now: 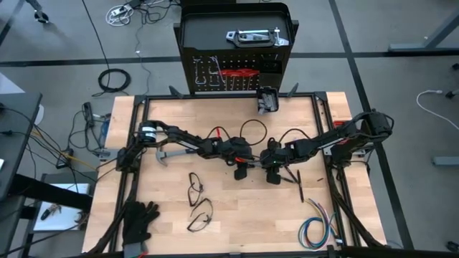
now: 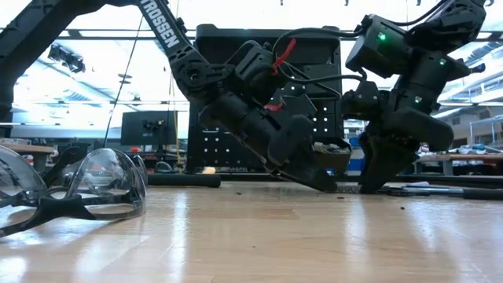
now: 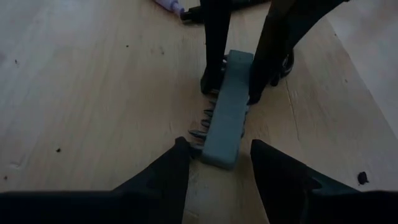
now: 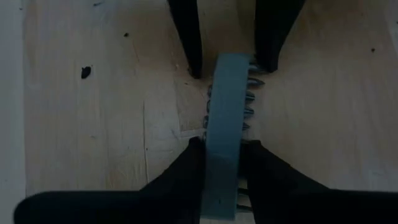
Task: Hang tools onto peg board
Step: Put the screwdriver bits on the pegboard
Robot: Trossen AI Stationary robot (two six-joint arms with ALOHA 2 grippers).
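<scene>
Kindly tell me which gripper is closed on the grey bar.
The right gripper: its fingers pinch the grey bar, while the left gripper has fingers standing apart.

Grey floor (image 1: 401, 29), bright windows (image 2: 78, 86)

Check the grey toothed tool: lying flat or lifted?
Lying flat: the grey toothed tool rests on the table, right gripper closed on it.

Grey toothed piece (image 4: 222, 130) partly behind fingers (image 4: 186, 180).
</scene>
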